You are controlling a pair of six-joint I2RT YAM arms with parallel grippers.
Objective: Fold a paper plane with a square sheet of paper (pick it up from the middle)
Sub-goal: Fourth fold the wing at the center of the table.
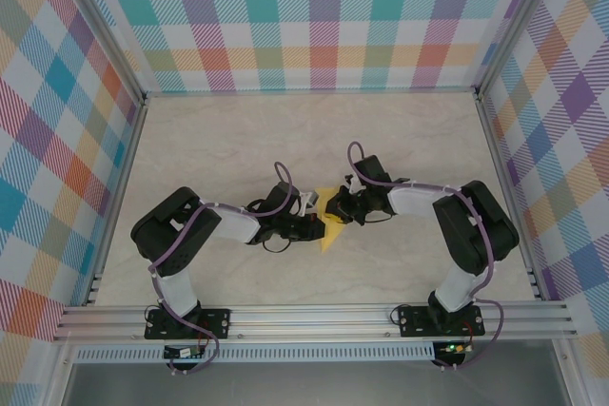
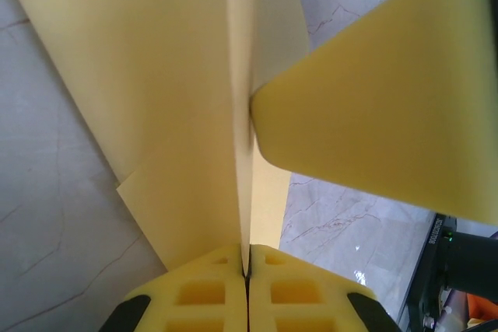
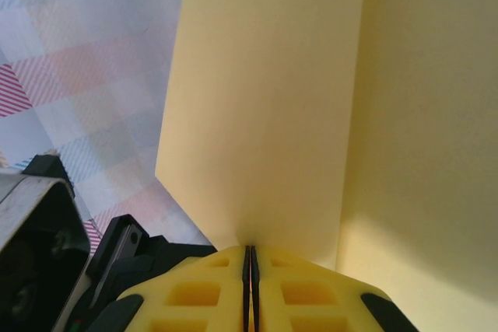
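The paper is plain yellow, and the finger pads seem the same yellow. The table is cream with faint marble veins. At its edges, the walls are teal, orange, purple and pink plaid.

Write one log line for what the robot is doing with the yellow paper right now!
stage: folding | left pincer: shut on yellow paper | right pincer: part open at yellow paper | state: creased, pinched by left pincer

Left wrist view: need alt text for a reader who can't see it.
The left gripper is shut on folded yellow paper that rises up the frame. Another yellow finger meets its crease from the right, over the marble table.
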